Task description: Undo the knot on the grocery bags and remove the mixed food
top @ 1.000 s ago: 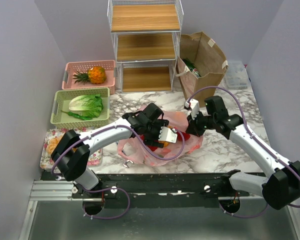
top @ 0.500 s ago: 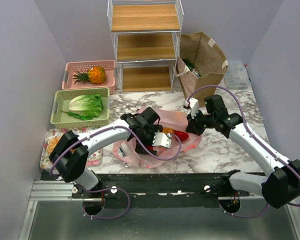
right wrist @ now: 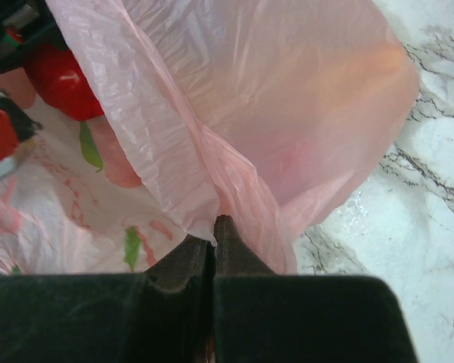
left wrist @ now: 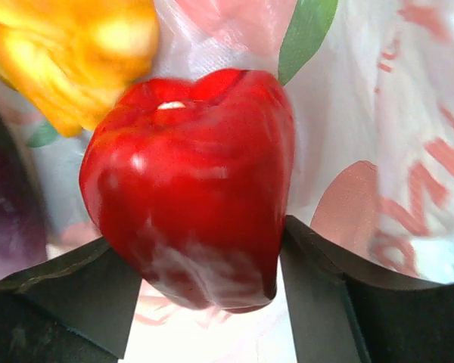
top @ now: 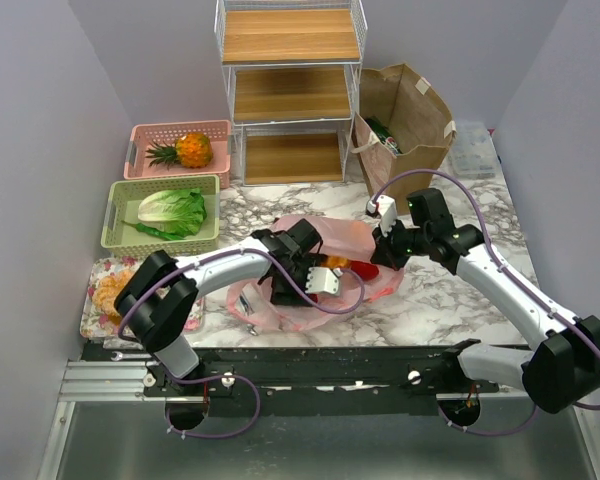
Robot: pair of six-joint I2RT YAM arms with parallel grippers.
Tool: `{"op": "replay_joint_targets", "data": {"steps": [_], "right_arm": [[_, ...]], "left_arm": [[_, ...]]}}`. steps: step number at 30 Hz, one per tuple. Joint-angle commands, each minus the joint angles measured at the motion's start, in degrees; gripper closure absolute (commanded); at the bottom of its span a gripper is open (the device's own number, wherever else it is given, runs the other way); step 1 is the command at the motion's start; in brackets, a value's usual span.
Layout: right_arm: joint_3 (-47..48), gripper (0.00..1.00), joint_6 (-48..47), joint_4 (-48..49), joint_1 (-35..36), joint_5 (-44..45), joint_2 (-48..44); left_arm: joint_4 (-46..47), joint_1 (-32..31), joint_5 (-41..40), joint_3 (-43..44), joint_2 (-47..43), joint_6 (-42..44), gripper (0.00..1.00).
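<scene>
Between the left fingers [left wrist: 68, 302] — red round vegetable [left wrist: 193, 189], not yet gripped, the fingers closing on it, inside the pink plastic bag [right wrist: 287, 98]. Above-left of them: orange piece [left wrist: 68, 53]. Right fingers [right wrist: 181, 265] — closed, pinching the bag's film; marble tabletop [right wrist: 408, 212] to their right.

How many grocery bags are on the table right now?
2: the pink plastic bag lying at the front centre, and the brown paper bag standing upright at the back right. None seems hidden.
</scene>
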Motion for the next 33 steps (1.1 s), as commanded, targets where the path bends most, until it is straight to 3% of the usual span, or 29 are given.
{"op": "replay_joint_targets", "data": {"steps": [1, 6, 13, 19, 27, 33], "right_arm": [[1.47, 0.99, -0.51, -0.41, -0.04, 0.70, -0.35], [1.10, 0.99, -0.52, -0.15, -0.04, 0.74, -0.60], [0.70, 0.99, 0.05, -0.01, -0.03, 0.47, -1.00], [-0.22, 0.99, 2.56, 1.20, -0.04, 0.35, -1.14], [0.49, 0.99, 2.89, 1.44, -0.08, 0.59, -1.12], [1.90, 0.99, 2.96, 0.94, -0.06, 0.28, 0.17]], "left_arm": [[1.95, 0.08, 7.37, 5.67, -6.59, -3.61, 0.36], [1.94, 0.55, 13.23, 9.42, -11.96, -8.41, 0.49], [0.37, 5.15, 27.24, 15.05, -18.33, -15.29, 0.51], [-0.51, 10.43, 36.17, 25.88, -20.94, -28.35, 0.49], [-0.99, 30.71, 33.09, 32.99, -17.77, -35.62, 0.51], [-2.14, 48.69, 21.86, 47.16, -3.23, -39.17, 0.58]]}}
